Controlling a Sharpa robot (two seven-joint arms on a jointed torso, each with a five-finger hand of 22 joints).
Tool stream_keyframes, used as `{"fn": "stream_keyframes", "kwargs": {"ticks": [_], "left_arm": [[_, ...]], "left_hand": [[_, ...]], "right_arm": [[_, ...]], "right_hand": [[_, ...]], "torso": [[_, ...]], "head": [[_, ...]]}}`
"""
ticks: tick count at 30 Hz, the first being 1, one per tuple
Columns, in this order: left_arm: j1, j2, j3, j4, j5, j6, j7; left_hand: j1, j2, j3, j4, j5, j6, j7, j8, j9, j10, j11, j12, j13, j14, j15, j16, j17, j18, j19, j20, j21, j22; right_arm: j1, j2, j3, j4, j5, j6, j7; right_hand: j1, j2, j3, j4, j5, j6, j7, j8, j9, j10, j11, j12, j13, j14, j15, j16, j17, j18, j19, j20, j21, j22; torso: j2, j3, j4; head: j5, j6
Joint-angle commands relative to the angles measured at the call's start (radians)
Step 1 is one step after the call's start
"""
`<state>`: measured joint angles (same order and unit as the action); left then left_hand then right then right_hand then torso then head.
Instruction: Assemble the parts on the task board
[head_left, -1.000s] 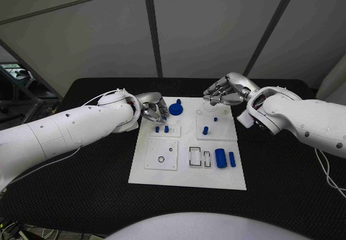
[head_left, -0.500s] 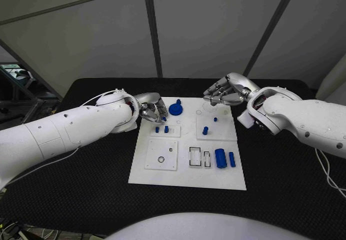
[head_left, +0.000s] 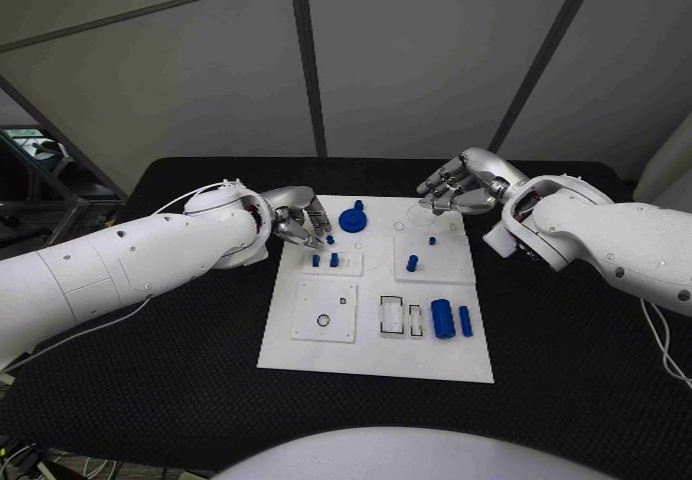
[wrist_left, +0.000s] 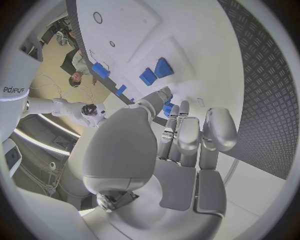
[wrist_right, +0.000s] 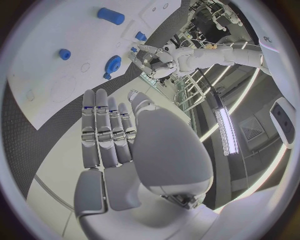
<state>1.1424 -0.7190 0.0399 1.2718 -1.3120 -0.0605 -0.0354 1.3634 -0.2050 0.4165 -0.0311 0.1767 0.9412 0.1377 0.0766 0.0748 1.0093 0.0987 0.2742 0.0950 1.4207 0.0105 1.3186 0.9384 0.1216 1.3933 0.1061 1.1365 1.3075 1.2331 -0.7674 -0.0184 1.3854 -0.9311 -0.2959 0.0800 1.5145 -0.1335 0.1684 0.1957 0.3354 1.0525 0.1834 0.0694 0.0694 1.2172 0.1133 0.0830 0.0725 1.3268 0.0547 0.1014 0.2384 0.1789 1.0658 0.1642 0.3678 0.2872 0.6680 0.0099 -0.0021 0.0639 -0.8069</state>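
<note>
Precision matters: the left hand, fingers curled on nothing I can see, hovers beside the blue gear part on the task board and should spread wide before descending; the right hand hangs empty, fingers extended.

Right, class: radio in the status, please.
Left robot hand and right robot hand hold nothing. Small blue parts on white task board. Nothing in the way.

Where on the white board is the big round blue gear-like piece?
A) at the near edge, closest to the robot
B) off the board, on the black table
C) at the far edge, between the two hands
C: the blue gear-like piece sits at the task board's far edge, between the left hand and right hand.
</note>
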Motion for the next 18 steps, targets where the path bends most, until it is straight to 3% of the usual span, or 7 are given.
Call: {"fn": "stream_keyframes", "kwargs": {"ticks": [1,5,8,10,13,15,18], "left_arm": [[0.001,-0.016,0.004,0.009,0.031,-0.042,0.016],[0.001,-0.042,0.012,0.015,0.112,-0.087,0.046],[0.001,-0.065,0.017,0.019,0.252,-0.136,0.094],[0.001,-0.081,0.018,0.022,0.377,-0.159,0.139],[0.002,-0.102,0.019,0.035,0.585,-0.171,0.213],[0.002,-0.114,0.019,0.050,0.761,-0.168,0.269],[0.002,-0.126,0.019,0.070,0.957,-0.163,0.335]], "left_hand": [[0.003,0.001,-0.011,0.001,0.000,-0.011,0.003,-0.004,-0.003,-0.018,0.002,-0.001,0.000,-0.005,0.006,-0.011,-0.018,-0.023,-0.010,0.008,-0.020,0.000],[0.002,0.008,-0.026,0.006,0.000,-0.008,0.013,-0.001,-0.004,-0.039,0.006,0.002,0.000,-0.024,0.009,-0.037,-0.070,-0.012,-0.032,0.011,-0.073,-0.030],[0.005,0.023,-0.028,0.012,0.001,0.014,0.028,0.012,-0.001,-0.044,0.010,0.012,0.001,-0.063,0.013,-0.088,-0.167,0.004,-0.073,0.014,-0.163,-0.080],[0.015,0.034,-0.017,0.012,0.002,0.031,0.036,0.022,-0.002,-0.049,0.018,0.023,0.000,-0.127,0.019,-0.162,-0.297,0.021,-0.131,0.020,-0.272,-0.140],[0.020,0.047,-0.001,0.014,0.003,0.039,0.039,0.028,-0.003,-0.041,0.018,0.037,0.001,-0.176,0.019,-0.220,-0.405,0.039,-0.178,0.020,-0.363,-0.191],[0.020,0.051,0.007,0.016,0.003,0.034,0.040,0.027,-0.005,-0.040,0.018,0.044,0.000,-0.204,0.020,-0.251,-0.456,0.049,-0.212,0.021,-0.424,-0.225],[0.023,0.055,0.014,0.015,0.003,0.029,0.039,0.025,-0.007,-0.029,0.015,0.063,0.003,-0.225,0.017,-0.271,-0.477,0.059,-0.248,0.021,-0.487,-0.261]], "right_arm": [[0.001,-0.004,0.000,-0.004,-0.158,-0.008,-0.020],[0.001,-0.009,0.000,-0.003,-0.304,0.003,-0.047],[0.001,-0.014,0.000,0.006,-0.428,0.027,-0.078],[0.000,-0.018,0.000,0.017,-0.498,0.045,-0.101],[-0.002,-0.023,0.000,0.032,-0.583,0.071,-0.132],[-0.004,-0.026,0.000,0.042,-0.628,0.088,-0.153],[-0.007,-0.027,0.000,0.053,-0.673,0.104,-0.176]], "right_hand": [[0.017,0.000,0.007,-0.026,-0.015,0.015,-0.010,0.008,0.001,0.021,-0.013,0.009,0.004,0.075,-0.024,0.044,0.027,0.005,0.052,-0.026,0.053,0.032],[0.022,-0.002,0.012,-0.047,-0.021,0.036,-0.024,0.012,0.002,0.040,-0.030,0.014,0.005,0.163,-0.051,0.107,0.074,0.004,0.102,-0.055,0.130,0.082],[0.010,-0.006,0.026,-0.056,-0.022,0.051,-0.035,0.008,-0.001,0.053,-0.037,0.009,0.003,0.183,-0.066,0.201,0.146,0.000,0.117,-0.074,0.214,0.144],[0.000,-0.013,0.041,-0.059,-0.023,0.055,-0.036,0.002,-0.002,0.055,-0.045,0.002,0.002,0.178,-0.070,0.284,0.207,0.000,0.108,-0.080,0.272,0.191],[-0.014,-0.021,0.058,-0.056,-0.025,0.057,-0.039,-0.001,-0.002,0.043,-0.043,-0.009,-0.001,0.177,-0.068,0.350,0.257,0.000,0.101,-0.081,0.337,0.249],[-0.021,-0.026,0.068,-0.053,-0.028,0.055,-0.040,-0.002,-0.002,0.031,-0.044,-0.014,-0.003,0.179,-0.070,0.393,0.285,-0.011,0.120,-0.079,0.415,0.331],[-0.033,-0.033,0.072,-0.047,-0.034,0.052,-0.040,-0.003,-0.002,0.011,-0.040,-0.019,-0.005,0.180,-0.068,0.427,0.308,-0.021,0.138,-0.077,0.482,0.404]], "torso": [[-0.002,0.0007,-0.0003],[-0.002,0.0015,-0.0011],[0.000,0.0015,-0.0027],[0.001,0.0017,-0.0036],[0.001,0.0021,-0.0052],[0.002,0.0008,-0.0032],[0.001,-0.0010,0.0001]], "head": [[0.000,0.004],[-0.006,0.009],[-0.027,0.019],[-0.045,0.026],[-0.069,0.034],[-0.082,0.037],[-0.098,0.040]]}}
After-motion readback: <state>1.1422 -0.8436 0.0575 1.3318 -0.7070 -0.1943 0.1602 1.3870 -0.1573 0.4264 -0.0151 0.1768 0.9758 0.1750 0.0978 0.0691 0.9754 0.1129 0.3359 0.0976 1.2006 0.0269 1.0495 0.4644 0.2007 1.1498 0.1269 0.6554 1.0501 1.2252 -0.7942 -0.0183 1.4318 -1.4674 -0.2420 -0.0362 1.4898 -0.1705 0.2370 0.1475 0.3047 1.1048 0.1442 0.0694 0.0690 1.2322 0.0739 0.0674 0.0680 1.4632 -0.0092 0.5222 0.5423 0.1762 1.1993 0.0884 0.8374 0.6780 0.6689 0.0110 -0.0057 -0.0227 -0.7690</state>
